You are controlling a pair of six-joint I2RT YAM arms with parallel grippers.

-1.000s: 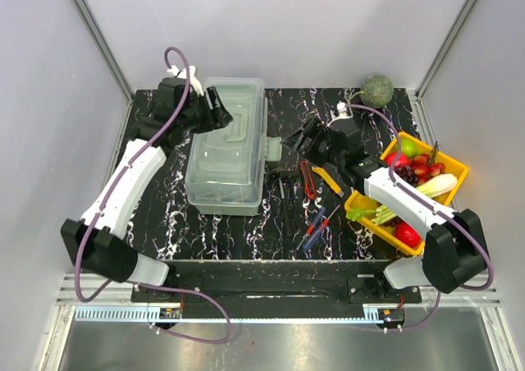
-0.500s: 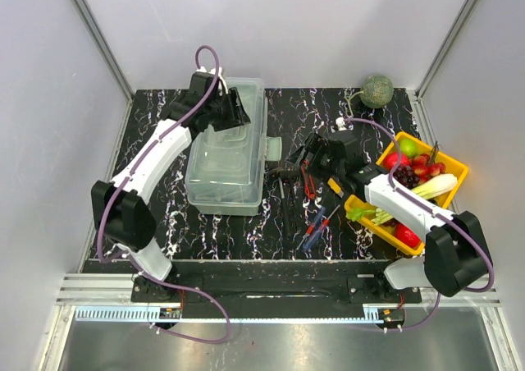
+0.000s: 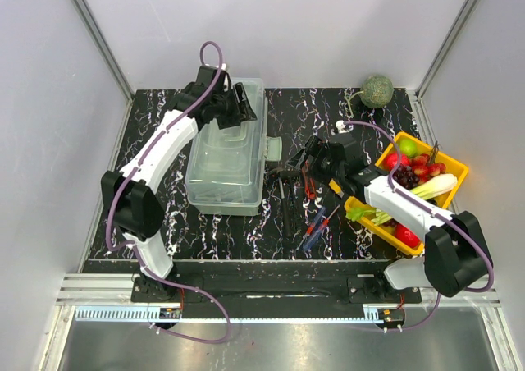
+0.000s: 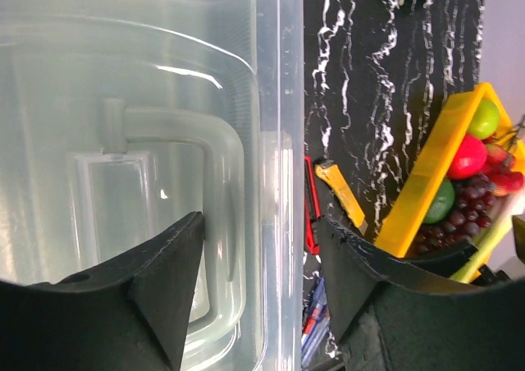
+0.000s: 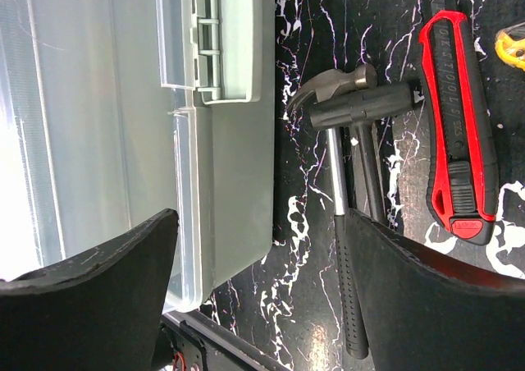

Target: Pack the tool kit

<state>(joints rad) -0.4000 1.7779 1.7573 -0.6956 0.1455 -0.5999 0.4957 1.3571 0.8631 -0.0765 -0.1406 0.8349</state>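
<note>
The pale grey-green toolbox [image 3: 225, 149] lies shut under its clear lid on the left of the table. My left gripper [image 3: 239, 108] is open above the lid's far right edge; in its wrist view the open jaws [image 4: 258, 281] straddle that edge beside the moulded lid handle [image 4: 209, 141]. My right gripper [image 3: 308, 153] is open and empty, low beside the box's side latch [image 5: 212, 43], with the black hammer [image 5: 344, 100] on the table below it. A red-and-black tool [image 5: 455, 125], a yellow knife [image 3: 331, 182] and red and blue screwdrivers [image 3: 316, 223] lie right of the box.
A yellow tray [image 3: 447, 166] of fruit and vegetables stands at the right edge, also in the left wrist view [image 4: 426, 174]. A green melon [image 3: 377, 90] sits at the back right corner. Grey walls close in the table.
My left arm swung right from the box's far left corner to above the lid's far right edge. My right gripper shifted slightly toward the hammer. The tools have not moved.
</note>
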